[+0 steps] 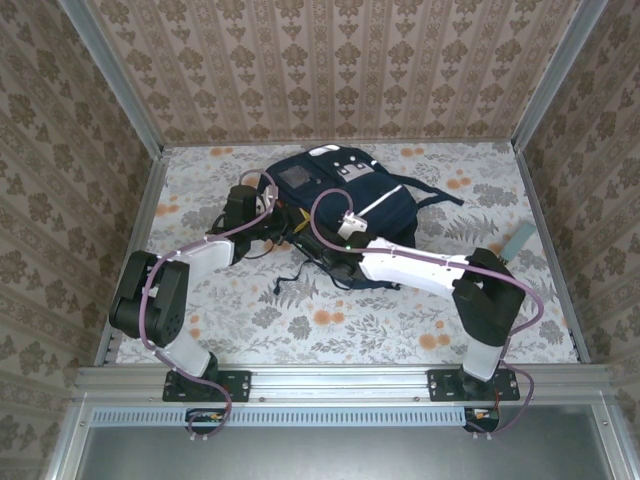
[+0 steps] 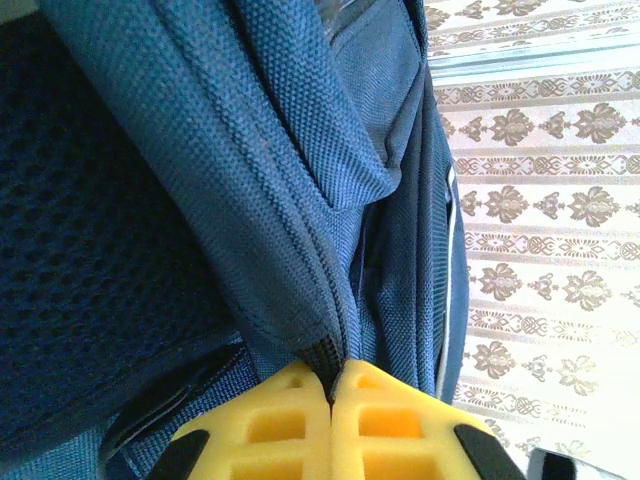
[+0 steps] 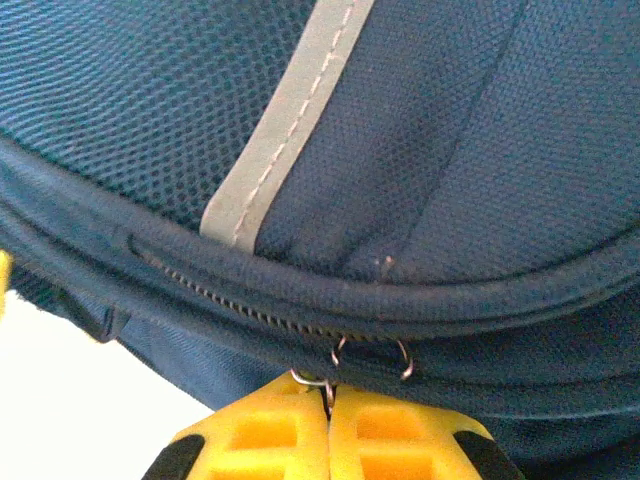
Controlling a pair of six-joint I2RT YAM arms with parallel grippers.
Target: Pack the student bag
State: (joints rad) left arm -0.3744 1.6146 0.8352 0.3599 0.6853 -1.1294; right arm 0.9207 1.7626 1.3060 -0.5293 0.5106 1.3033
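I'm pinching coarse navy weave of the student bag (image 1: 390, 220) in my left hand (image 2: 332, 385), clamping its thin wire zip ring (image 3: 312, 378) in my right hand (image 3: 328, 395); the bag is stretching lengthwise beyond both.

Floral-patterned table (image 1: 400, 320), walled in by damask wallpaper (image 1: 340, 70) and metal rails (image 1: 340, 378); lying near its right edge, a small grey-blue oblong item (image 1: 515, 243).
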